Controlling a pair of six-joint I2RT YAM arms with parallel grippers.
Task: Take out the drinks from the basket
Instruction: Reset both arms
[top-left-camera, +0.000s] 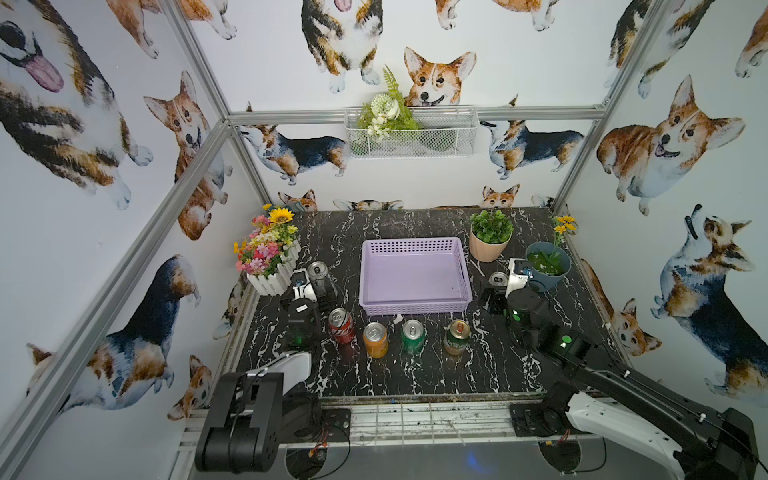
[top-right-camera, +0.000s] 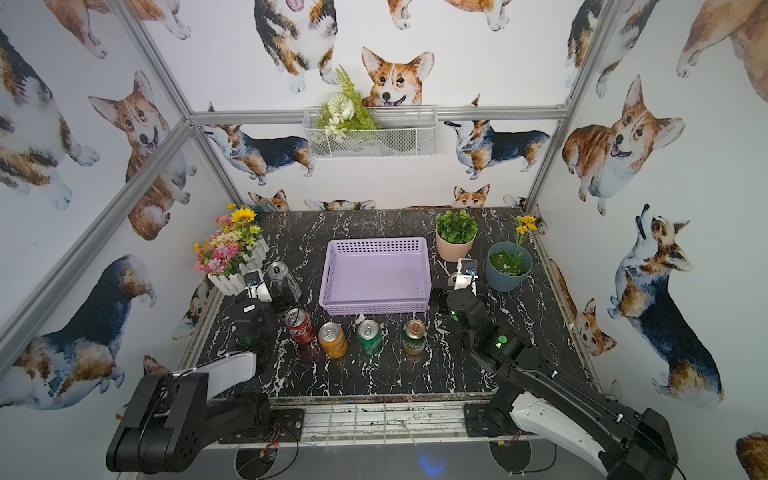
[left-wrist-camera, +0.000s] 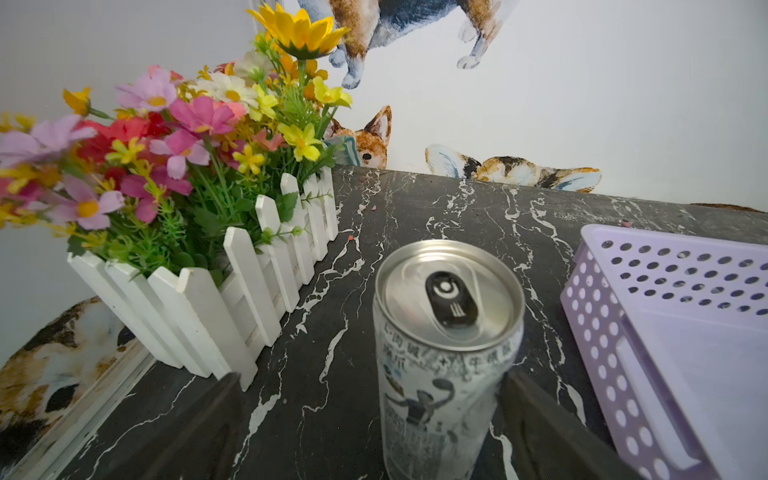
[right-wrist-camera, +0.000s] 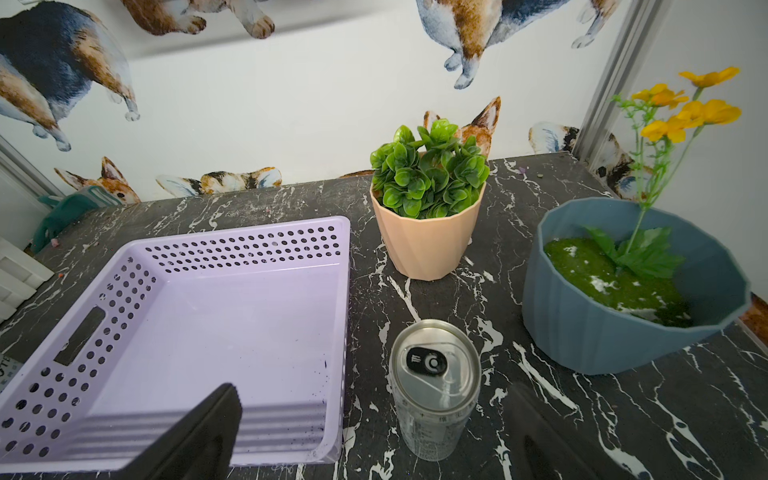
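Along the near side of the empty basket (top-left-camera: 415, 274) stand the red can (top-left-camera: 343, 332), orange can (top-left-camera: 376, 343), green can (top-left-camera: 413, 338) and gold-green can (top-left-camera: 457, 338), while at its ends the left gripper (left-wrist-camera: 370, 399) and right gripper (right-wrist-camera: 374, 390) stand open around one silver can (left-wrist-camera: 440, 353) and the other silver can (right-wrist-camera: 434, 395), apparently released

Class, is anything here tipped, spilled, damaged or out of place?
Nothing stands out. The lilac perforated plastic basket is empty, bar dark specks on its floor. All aluminium cans stand upright outside it: red can, orange can, green can, green-gold can in front, silver can left, second silver can right.
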